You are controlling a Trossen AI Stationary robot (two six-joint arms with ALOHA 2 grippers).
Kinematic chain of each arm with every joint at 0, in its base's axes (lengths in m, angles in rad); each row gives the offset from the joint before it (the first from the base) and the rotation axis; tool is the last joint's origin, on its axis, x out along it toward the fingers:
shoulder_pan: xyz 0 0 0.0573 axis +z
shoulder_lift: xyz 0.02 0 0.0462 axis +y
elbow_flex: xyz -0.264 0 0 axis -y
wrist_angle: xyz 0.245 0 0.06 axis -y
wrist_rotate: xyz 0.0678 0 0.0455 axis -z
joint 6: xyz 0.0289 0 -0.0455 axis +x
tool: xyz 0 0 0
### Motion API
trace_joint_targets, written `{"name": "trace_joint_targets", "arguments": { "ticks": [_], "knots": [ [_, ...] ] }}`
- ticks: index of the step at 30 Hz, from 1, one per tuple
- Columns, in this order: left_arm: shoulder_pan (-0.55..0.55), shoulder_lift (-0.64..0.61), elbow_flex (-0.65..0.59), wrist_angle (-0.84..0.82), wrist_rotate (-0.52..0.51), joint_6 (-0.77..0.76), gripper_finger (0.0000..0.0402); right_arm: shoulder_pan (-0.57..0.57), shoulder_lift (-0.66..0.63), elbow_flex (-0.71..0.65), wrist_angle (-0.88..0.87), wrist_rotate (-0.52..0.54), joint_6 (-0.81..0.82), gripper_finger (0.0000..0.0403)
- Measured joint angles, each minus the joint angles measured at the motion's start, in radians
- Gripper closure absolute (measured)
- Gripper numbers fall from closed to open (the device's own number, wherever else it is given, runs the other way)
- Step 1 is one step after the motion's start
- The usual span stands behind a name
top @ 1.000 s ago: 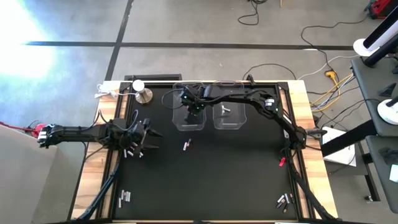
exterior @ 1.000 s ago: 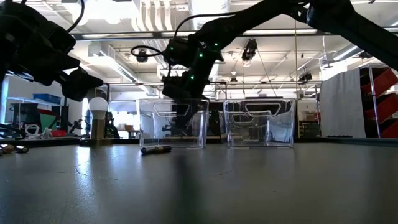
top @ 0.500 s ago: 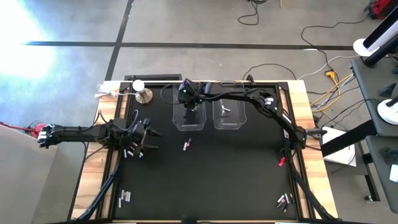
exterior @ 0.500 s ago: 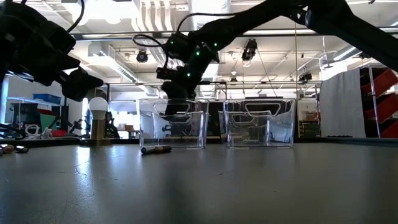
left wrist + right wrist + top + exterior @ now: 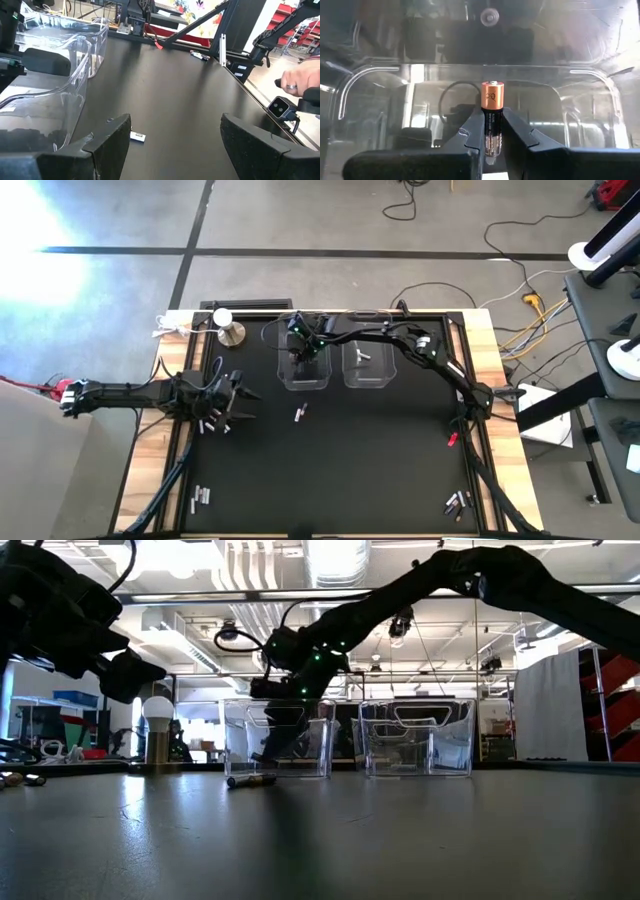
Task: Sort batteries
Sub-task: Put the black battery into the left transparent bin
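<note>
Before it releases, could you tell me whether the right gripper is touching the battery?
Touching: the right wrist view shows the right gripper fingers pressed against both sides of the battery.

A black battery (image 5: 491, 117) with a copper-orange top band is showing between the dark jaws of the right gripper (image 5: 491, 145). The two bins (image 5: 305, 366) (image 5: 367, 365) are appearing clear and colourless. The worktop (image 5: 340, 460) is showing matte black, edged in pale wood. A white-domed, silvery lamp (image 5: 230, 330) is gleaming.
</note>
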Motion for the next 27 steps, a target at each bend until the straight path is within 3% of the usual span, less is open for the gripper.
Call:
{"name": "trace_joint_targets", "arguments": {
  "ticks": [27],
  "knots": [
    [0.000, 0.000, 0.000, 0.000, 0.000, 0.000, 0.0118, -0.006, 0.000, -0.005, -0.009, 0.008, 0.063, 0.0365]
  ]
}}
